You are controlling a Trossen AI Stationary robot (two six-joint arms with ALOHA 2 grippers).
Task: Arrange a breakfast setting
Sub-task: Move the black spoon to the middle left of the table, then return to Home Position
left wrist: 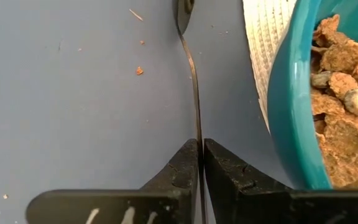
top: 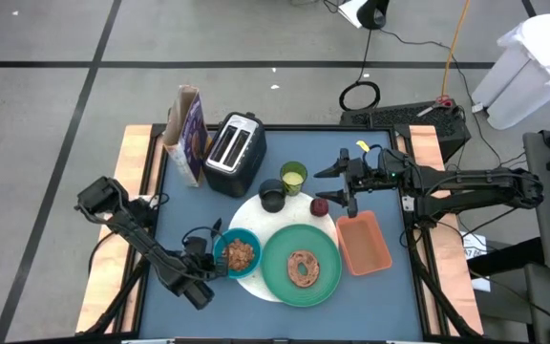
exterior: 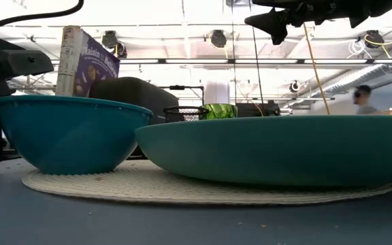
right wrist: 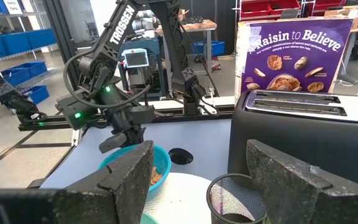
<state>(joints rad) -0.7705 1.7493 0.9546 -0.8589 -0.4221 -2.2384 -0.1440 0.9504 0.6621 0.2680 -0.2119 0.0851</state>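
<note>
Left gripper (left wrist: 201, 163) pinches the spoon (left wrist: 192, 74) flat on the counter (top: 184, 205) beside the bowl (top: 236, 253), near the front-left corner. Right gripper (top: 336, 185) hovers open above the fruit (top: 320, 205). Plate (top: 301, 266), mat (top: 256, 215) and cups (top: 293, 177) look set; releasing the spoon seems all that remains

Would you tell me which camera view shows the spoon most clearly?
The left wrist view: the spoon runs up from the shut left gripper, handle clamped, beside the teal bowl. The high view shows only a thin sliver near the bowl; the right wrist view shows only its dark head; the low view does not show it.
</note>
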